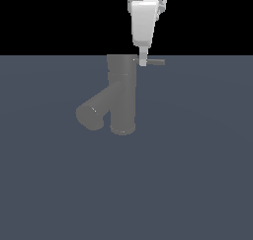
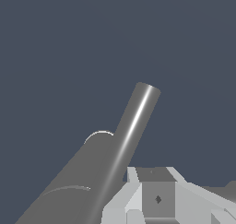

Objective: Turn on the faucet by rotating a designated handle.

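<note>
The dull grey faucet [image 1: 122, 96] stands upright in the middle of the exterior view. Its thick spout [image 1: 94, 113] angles down toward the exterior view's left. The handle [image 1: 155, 61], a thin rod, sticks out sideways from the top cap toward the exterior view's right. My gripper [image 1: 143, 61] comes down from above, and its fingertips rest against the handle close to the cap. The fingers look closed together with nothing between them. In the wrist view the handle [image 2: 137, 119] is a shiny rod running away from the faucet body [image 2: 78, 186], with the gripper [image 2: 156, 181] beside it.
A flat blue-grey floor [image 1: 197, 175] surrounds the faucet on all sides. Nothing else stands on it.
</note>
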